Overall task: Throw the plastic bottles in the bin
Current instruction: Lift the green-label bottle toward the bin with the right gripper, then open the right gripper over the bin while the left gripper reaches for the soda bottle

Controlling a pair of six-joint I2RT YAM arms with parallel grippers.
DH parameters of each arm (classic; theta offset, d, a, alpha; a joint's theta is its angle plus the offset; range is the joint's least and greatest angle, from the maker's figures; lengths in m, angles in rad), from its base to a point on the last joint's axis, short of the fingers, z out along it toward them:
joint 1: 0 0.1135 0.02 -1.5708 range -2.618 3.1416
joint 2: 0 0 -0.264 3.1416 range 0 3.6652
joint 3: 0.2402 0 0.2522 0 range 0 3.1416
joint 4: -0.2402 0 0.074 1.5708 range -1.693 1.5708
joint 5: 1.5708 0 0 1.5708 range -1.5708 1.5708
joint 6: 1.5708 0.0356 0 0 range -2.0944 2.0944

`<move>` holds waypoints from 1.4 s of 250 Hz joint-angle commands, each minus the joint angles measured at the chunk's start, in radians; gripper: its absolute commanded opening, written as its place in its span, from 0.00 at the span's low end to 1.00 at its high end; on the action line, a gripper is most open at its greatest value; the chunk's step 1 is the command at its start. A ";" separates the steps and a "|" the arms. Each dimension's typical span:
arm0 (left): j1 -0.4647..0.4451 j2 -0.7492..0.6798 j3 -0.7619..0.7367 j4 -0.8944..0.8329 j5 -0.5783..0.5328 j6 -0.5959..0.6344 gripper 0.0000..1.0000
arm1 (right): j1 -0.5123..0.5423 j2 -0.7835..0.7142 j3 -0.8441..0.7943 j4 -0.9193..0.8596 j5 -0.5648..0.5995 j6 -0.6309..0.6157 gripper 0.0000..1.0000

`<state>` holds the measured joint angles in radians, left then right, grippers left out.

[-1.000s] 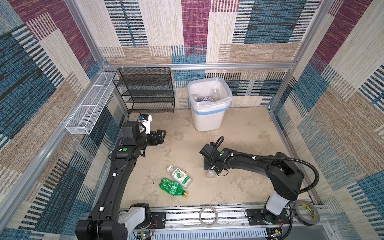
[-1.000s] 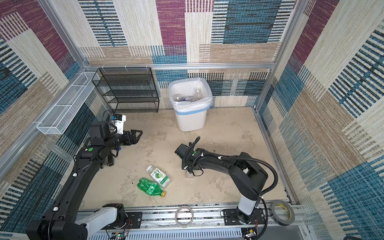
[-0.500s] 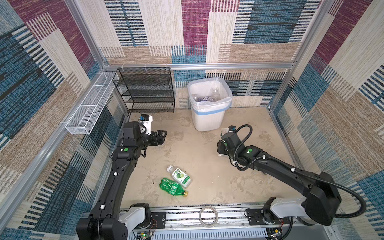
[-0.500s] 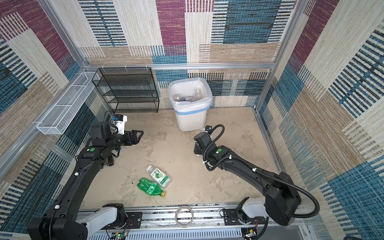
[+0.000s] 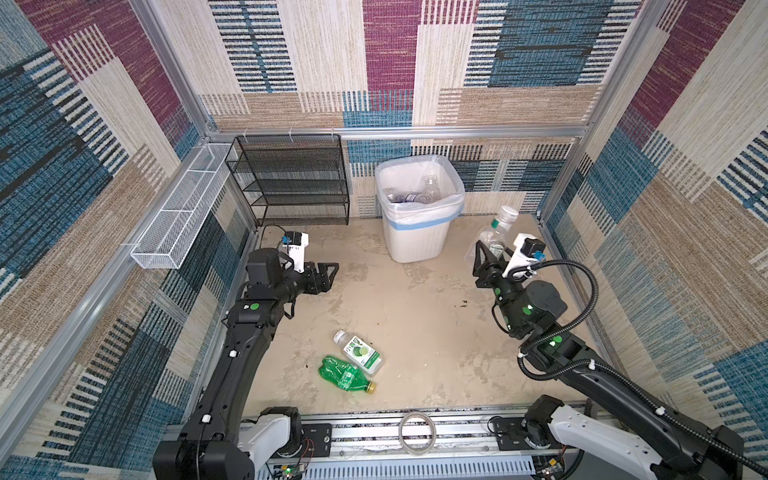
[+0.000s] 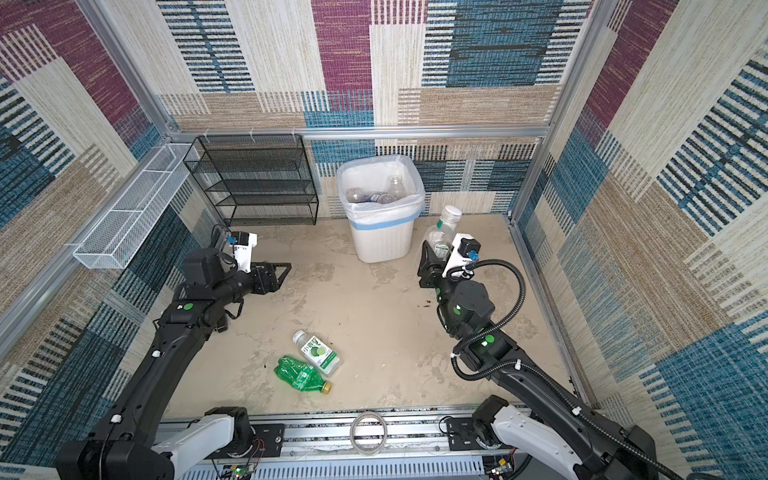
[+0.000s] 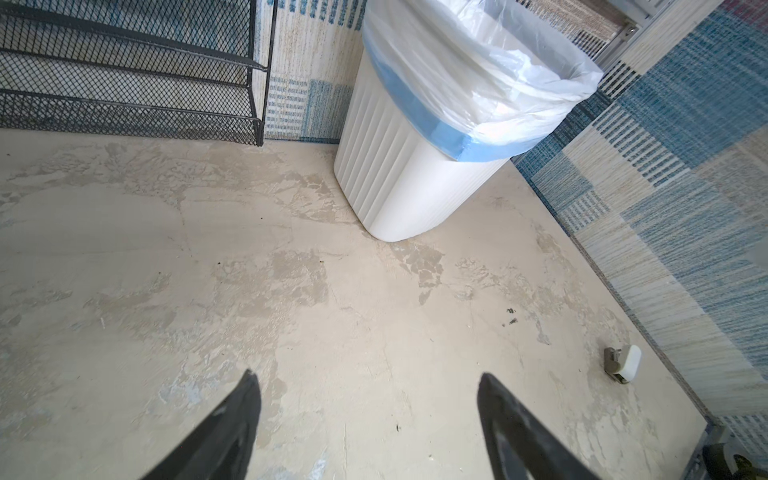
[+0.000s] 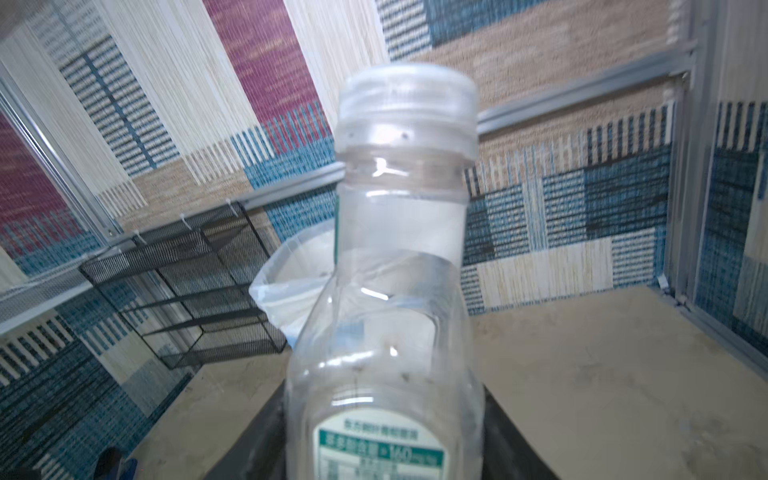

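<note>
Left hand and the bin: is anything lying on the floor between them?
Nothing. In the left wrist view only bare, stained floor separates the open left hand from the bin; both top views agree.

This is a robot lab test cell, not a lived-in room. The left arm (image 5: 232, 357) and right arm (image 5: 615, 384) are bolted to a slotted metal rail (image 5: 361, 432) along the near edge. Aluminium framing (image 5: 457, 132) holds carpet-tile panels (image 5: 390, 54) as walls on 3 sides. A black mesh rack (image 5: 291, 183) and a lined bin (image 5: 415, 245) stand at the far wall on stained flooring (image 5: 415, 299).
</note>
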<state>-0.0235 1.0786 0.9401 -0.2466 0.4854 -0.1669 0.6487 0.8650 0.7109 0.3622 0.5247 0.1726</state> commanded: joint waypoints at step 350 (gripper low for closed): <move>-0.056 -0.613 -0.331 -0.799 -0.171 -0.805 0.81 | -0.293 0.565 0.615 -0.316 -0.385 0.048 0.99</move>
<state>-0.0765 0.4858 0.6449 -0.9295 0.3111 -0.8986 0.3641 1.4872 1.4189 -0.0479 0.1577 0.1722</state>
